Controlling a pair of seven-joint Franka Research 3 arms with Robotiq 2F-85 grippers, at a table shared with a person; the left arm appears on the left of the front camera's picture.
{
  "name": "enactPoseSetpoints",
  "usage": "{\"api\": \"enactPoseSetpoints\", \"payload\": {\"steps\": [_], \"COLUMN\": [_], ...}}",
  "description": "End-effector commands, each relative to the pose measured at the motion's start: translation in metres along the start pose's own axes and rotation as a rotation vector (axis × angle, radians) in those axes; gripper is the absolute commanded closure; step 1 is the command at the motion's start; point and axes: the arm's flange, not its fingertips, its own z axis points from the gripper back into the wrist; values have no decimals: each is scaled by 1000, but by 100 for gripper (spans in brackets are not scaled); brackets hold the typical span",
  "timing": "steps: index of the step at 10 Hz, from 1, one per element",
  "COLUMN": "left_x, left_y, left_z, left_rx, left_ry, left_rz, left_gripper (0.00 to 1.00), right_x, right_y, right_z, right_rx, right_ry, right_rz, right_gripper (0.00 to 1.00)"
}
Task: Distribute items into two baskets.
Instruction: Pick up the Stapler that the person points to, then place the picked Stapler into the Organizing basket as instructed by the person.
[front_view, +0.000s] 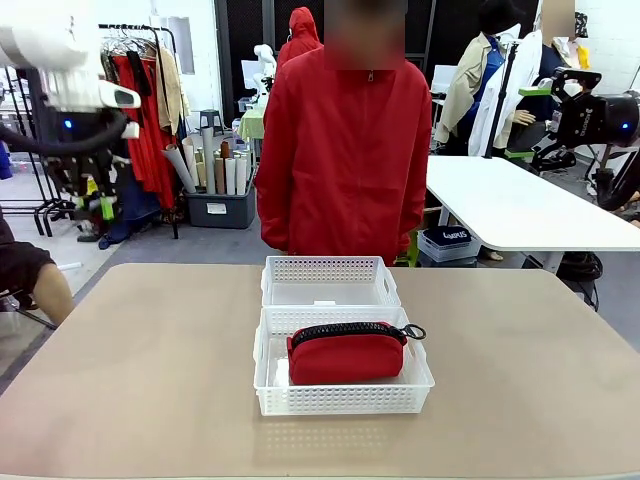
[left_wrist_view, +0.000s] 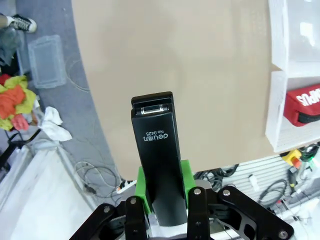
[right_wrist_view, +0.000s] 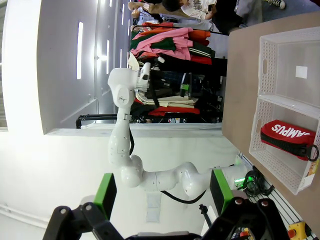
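Currently seeing L fingers (left_wrist_view: 141, 187) clenched on black stapler (left_wrist_view: 155, 150), held up near edge of surface (front_view: 130, 360), well apart from baskets. Could slip or twist: gripped at one end only, long glossy body sticking out past pads. Could clip a lattice wall if lowered short. Mid-surface: noting far basket (front_view: 330, 270) empty, near basket (front_view: 345, 398) w/ red pouch (front_view: 346, 355) lying inside, zipper up, soft and plump. Finding R fingers (right_wrist_view: 106, 192) spread wide, nothing between.

We are finding the stapler (left_wrist_view: 156, 145) hidden at its rear end between the left pincer (left_wrist_view: 164, 184)'s green pads (left_wrist_view: 141, 187). In our left wrist view the right edge is cutting off the red pouch (left_wrist_view: 304, 102), its basket (left_wrist_view: 276, 115) and the second basket (left_wrist_view: 280, 35).
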Motion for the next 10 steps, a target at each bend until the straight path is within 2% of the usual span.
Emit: {"api": "enactPoseSetpoints", "payload": {"steps": [1,5,7,8,10], "left_x": [7,-3,-2,-8,-8], "left_y": [12,13,11,9,9], "left_z": [37,101,101,104,104], "left_rx": [-5,-40,-53,-17,-17], "left_ry": [-36,-159,-161,-167,-167], "left_rz": [-8,10,-55,15,15], "left_gripper": [100,100,100,100,100], "right_x": [-3,-3,-3,-3,-3], "right_y": [1,1,1,1,1], "right_z": [-3,-3,-3,-3,-3], "right_rx": [-4,-4,-4,-4,-4], "right_ry": [-12,-12,-12,-12,-12], "right_rz": [4,4,4,4,4], "right_gripper": [0,0,0,0,0]}}
